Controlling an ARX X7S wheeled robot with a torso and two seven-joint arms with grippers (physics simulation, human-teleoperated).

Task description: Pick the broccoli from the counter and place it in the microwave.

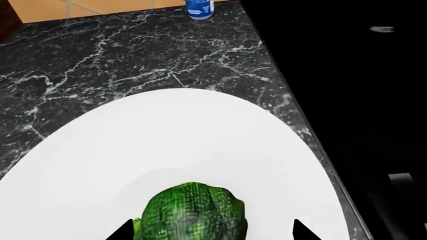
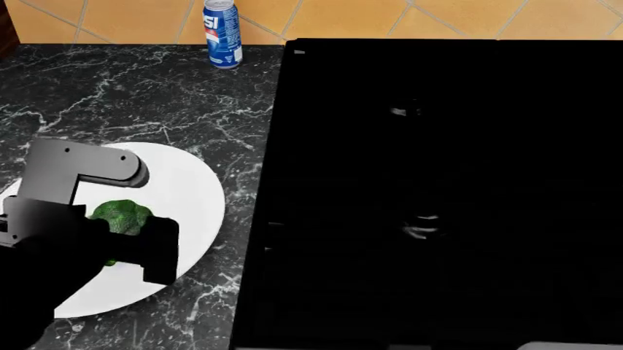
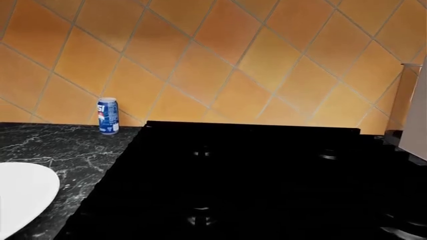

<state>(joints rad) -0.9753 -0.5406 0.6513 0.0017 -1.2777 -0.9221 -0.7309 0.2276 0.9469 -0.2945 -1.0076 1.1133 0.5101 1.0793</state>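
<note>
The broccoli [image 1: 195,212], a dark-green bumpy head, lies on a white plate [image 1: 167,140] on the black-green marble counter [image 1: 100,55]. My left gripper [image 1: 213,233] is open, with one black fingertip on each side of the broccoli. White plate shows between the right fingertip and the floret. From the head view the left gripper [image 2: 127,244] hangs over the plate [image 2: 190,193] and partly covers the broccoli [image 2: 122,215]. The microwave is out of view. My right gripper shows in no view.
A blue soda can [image 2: 222,34] stands at the back of the counter [image 2: 146,102] against the orange tiled wall. The glossy black stove top [image 2: 448,189] fills the right side. A pale grey upright object [image 3: 415,115] sits at the stove's far right.
</note>
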